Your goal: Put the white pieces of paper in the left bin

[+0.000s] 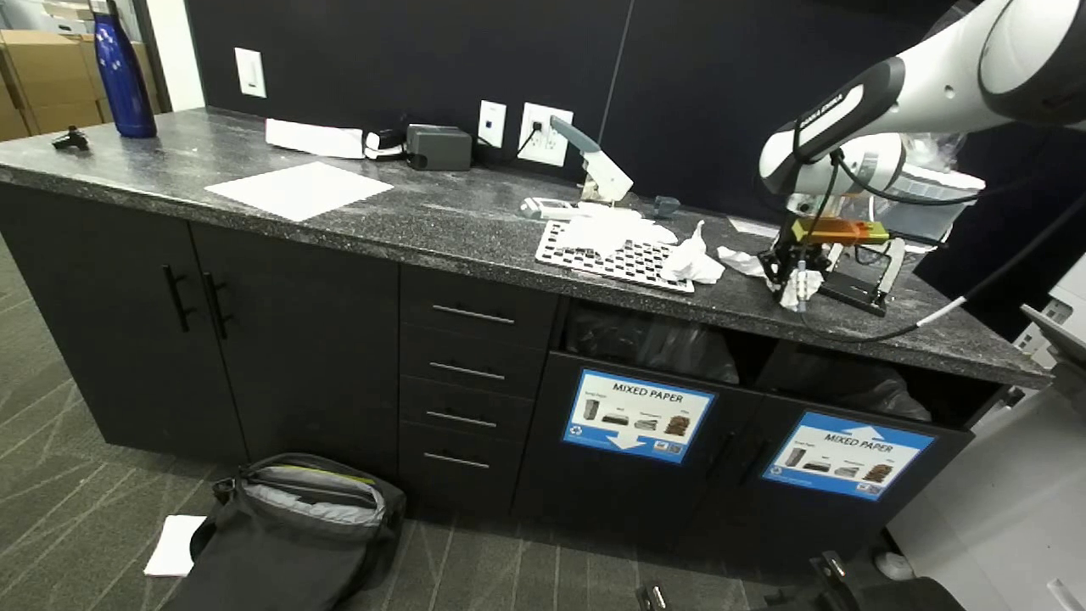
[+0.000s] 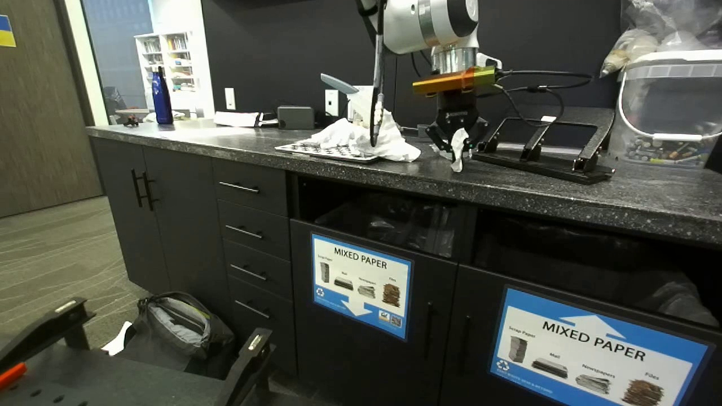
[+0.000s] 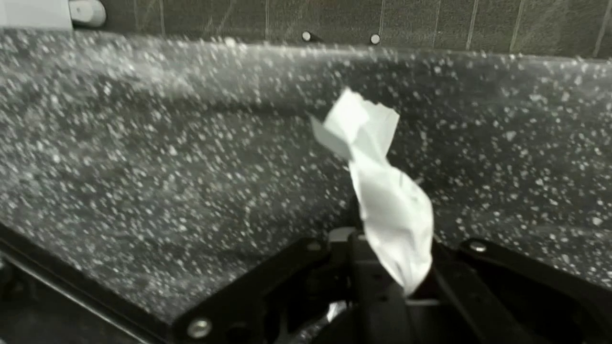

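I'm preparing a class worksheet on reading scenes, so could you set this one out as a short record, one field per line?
Gripper: shut on a crumpled white scrap, low at the counter
Scrap touching counter: cannot tell
Other white scraps: heaped on the dotted sheet; one more scrap near the gripper
Destination: left bin, under the counter; its MIXED PAPER label has a down arrow
Progress: held scrap not yet in the bin
Near gripper: black stand
Counter's far end: blue bottle
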